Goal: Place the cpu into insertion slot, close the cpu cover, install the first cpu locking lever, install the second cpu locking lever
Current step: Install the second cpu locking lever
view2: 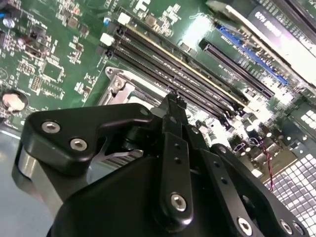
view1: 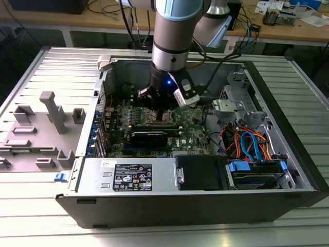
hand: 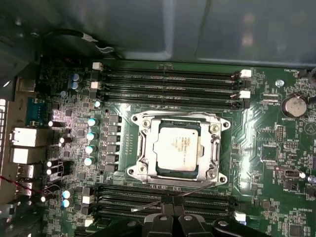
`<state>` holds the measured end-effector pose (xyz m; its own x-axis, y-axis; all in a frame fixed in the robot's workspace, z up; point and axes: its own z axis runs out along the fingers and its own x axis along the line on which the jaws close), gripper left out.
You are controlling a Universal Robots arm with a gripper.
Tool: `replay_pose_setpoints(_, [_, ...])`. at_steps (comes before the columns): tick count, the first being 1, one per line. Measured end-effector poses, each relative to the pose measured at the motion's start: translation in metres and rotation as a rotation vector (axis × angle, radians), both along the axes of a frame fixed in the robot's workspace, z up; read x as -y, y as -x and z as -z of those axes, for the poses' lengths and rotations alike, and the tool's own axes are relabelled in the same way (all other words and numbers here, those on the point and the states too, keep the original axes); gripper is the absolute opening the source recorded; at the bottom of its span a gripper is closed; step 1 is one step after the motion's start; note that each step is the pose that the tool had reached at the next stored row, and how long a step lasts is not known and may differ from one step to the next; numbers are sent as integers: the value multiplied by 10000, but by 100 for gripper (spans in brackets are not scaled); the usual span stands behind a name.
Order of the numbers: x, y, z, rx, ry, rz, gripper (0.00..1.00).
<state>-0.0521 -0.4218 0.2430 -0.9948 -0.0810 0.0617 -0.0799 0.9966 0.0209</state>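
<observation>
Cpu (hand: 177,146), small flat square chip with dull silver-grey top, sits in insertion slot under silver-grey metal frame cover (hand: 148,148), already closed. Thin wire locking lever (hand: 173,196) lies loose along socket edge, just beside black pincer (hand: 172,213), fingers pressed together, empty. Long black memory slots (hand: 168,81) flank socket both sides, crowding approach.

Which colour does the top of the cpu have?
Dull silver-grey; the cpu shows best in the first wrist view.
</observation>
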Motion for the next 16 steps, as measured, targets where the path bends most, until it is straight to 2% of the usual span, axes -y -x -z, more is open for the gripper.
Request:
replay_pose_setpoints(3, [2,43,17,-1,-1,-101,11])
replay_pose_setpoints(16, [2,157,268,-2,0,-147,11])
